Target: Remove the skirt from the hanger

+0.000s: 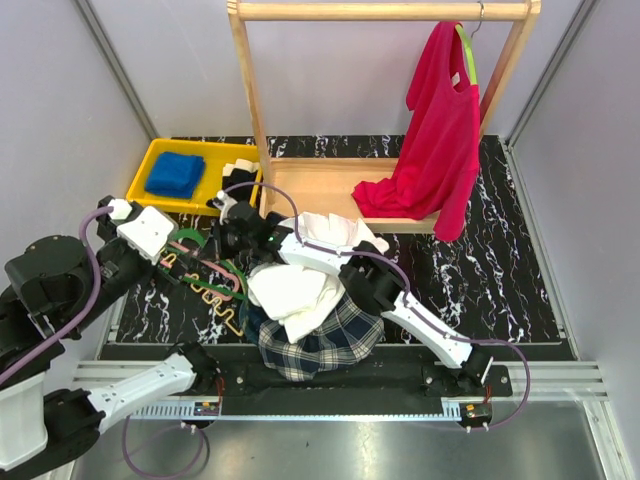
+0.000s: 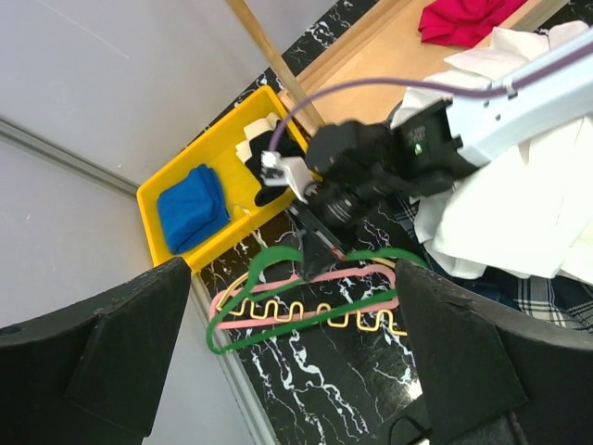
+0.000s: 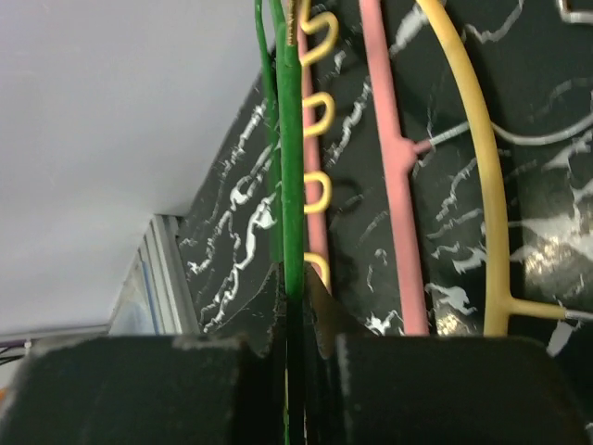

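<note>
Arms angled together: right end effector [image 3: 295,287] clamps green hanger [image 3: 293,139], left end effector [image 2: 296,306] gapes.

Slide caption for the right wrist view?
Right claw shut on the green hanger, pink hanger and yellow hanger alongside.

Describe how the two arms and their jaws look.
The left arm and right arm have white links with black joints. A purple cable runs along each. The jaws are black and blocky. A small green light glows near the right wrist.
</note>
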`<state>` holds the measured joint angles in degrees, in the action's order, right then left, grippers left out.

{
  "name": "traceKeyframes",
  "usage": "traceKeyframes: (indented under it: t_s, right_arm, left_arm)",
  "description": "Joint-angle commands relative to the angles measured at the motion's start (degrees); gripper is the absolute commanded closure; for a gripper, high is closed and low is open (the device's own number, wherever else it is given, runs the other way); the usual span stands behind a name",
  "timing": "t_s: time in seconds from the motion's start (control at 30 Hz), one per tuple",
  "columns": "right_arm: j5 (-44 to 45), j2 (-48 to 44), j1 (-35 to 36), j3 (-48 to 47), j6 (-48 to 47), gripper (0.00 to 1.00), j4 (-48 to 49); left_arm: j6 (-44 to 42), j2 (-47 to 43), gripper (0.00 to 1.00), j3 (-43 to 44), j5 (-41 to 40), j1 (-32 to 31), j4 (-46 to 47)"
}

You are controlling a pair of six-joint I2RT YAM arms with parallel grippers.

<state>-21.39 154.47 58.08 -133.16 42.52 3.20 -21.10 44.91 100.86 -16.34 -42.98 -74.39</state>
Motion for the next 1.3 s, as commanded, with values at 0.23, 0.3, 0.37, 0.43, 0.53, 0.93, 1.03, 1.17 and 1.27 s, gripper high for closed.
traceKeyframes:
  t_s: [0.23,0.3,0.37,0.43,0.53,0.93,1.03,1.17,1.27]
  right_arm:
    - [10.12,-11.12,0.98,-6.3,-17.69,0.35,-15.91]
    - [13.9,-14.45,0.45,-11.21,-21.41,0.14,-24.71]
    - [16.62,-20.48,-0.77,-12.29,-26.42,0.11,-32.25]
    - [22.68,-26.74,-1.65,-9.41,-30.54,0.06,-35.01]
    - [32.09,-42.02,-4.29,-0.71,-32.67,0.0,-36.16]
    - [56.71,-72.73,-18.09,4.49,-44.72,0.06,-44.86]
    - [56.28,-72.56,-20.46,4.58,-44.11,0.09,-45.12]
    - [52.17,-70.55,-25.03,3.09,-42.87,0.1,-47.66]
    - [46.73,-69.14,-31.42,1.86,-38.31,0.11,-49.42]
  left_arm:
    - [2.21,7.3,0.01,6.71,1.39,0.18,0.47]
    - [1.77,8.52,0.01,7.51,2.27,0.09,0.74]
    - [1.24,9.49,0.01,9.61,2.8,0.18,0.83]
    - [0.63,11.16,0.01,11.54,3.06,0.18,0.65]
    - [0.71,12.66,0.01,11.47,4.46,0.18,0.91]
    - [4.93,13.63,0.01,-2.77,14.82,6.06,10.84]
    - [5.81,15.56,0.01,-1.72,20.35,11.68,10.67]
    - [6.86,17.06,0.01,-0.67,25.47,18.01,9.97]
    - [7.3,16.62,0.01,-0.4,27.06,19.25,9.7]
